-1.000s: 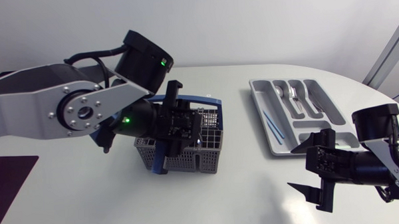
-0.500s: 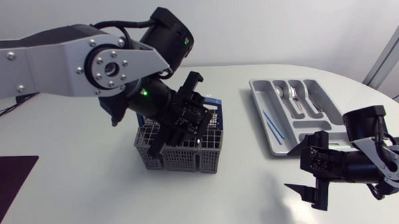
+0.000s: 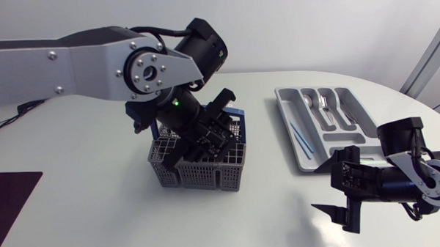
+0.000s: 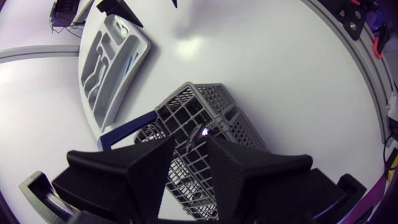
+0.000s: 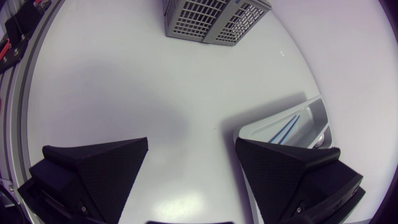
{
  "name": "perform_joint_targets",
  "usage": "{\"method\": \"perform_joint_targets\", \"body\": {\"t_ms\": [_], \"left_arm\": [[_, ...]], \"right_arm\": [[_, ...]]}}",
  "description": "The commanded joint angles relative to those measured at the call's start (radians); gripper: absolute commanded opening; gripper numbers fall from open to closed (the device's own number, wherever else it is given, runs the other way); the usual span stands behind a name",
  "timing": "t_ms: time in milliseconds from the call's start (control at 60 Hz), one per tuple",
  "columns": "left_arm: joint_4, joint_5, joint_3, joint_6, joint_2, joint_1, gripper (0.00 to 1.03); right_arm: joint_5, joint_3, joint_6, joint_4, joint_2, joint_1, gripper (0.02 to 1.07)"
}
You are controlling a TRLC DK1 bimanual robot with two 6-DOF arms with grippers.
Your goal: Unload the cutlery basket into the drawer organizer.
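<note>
**Narrow pinch over the basket.** The left gripper (image 4: 191,142) hangs over the grey cutlery basket (image 3: 207,175) at the middle of the white table (image 3: 98,216). Its fingers are set narrow on either side of a slim metal handle (image 4: 194,137) that stands up from one of the basket's cells. A gap shows on both sides, so nothing appears gripped yet.

The drawer organizer (image 3: 303,161) lies well apart, toward the table's right edge. It holds forks and spoons (image 3: 323,105) in its middle compartments and two blue sticks (image 3: 301,137) in a long side one. The right gripper (image 5: 193,146) waits near the table's front right corner, beside the organizer, jaws wide and empty.

The risks lie in the pinch and the lift. A thin, shiny handle may slip or twist between broad wedge fingers if caught off-centre. A piece snagged in the grid could drag the light basket up or tip it, since nothing holds it down. The fingers could also catch the basket's blue carrying handle (image 3: 236,114) or its rim on the way down.
</note>
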Motion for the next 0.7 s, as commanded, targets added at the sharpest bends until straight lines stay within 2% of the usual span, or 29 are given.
{"method": "perform_joint_targets", "body": {"t_ms": [0, 400, 683], "left_arm": [[-0.013, -0.004, 0.041, 0.058, 0.032, -0.005, 0.42], [-0.04, -0.023, 0.066, 0.083, 0.088, -0.003, 0.38], [-0.04, -0.023, 0.06, 0.09, 0.09, 0.003, 0.35]], "right_arm": [[-0.013, 0.005, 0.011, -0.027, 0.001, 0.025, 1.03], [-0.123, 0.045, 0.312, -0.056, -0.053, 0.172, 1.03], [-0.18, 0.094, 0.488, -0.05, -0.022, 0.209, 1.03]]}}
